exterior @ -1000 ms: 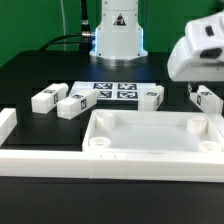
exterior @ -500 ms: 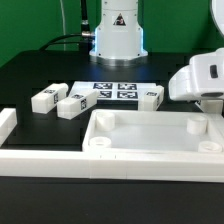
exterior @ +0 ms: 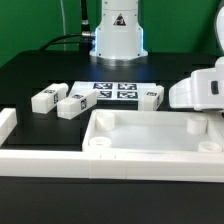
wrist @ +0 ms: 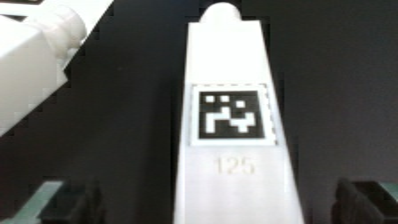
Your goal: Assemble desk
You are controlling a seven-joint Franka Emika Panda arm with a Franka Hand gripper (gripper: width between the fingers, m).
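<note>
White leg: we found the short square-section plastic leg [wrist: 228,110], tag upward, lying on the black table [exterior: 30,80] near the white rectangular rimmed desk panel [exterior: 150,135].
Gripper: the arm's two-finger gripper [wrist: 210,200] hung over it, fingers [wrist: 50,200] spread wide either side, gripping nothing.
Handling: we judged it light, rigid and smooth; its long flat sides near mid-length offered the surest hold.

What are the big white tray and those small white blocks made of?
Tray: probably white plastic, matte, judging by its smooth moulded shape. Blocks: seemingly the same matte plastic; their black-and-white tags may be printed stickers.
</note>
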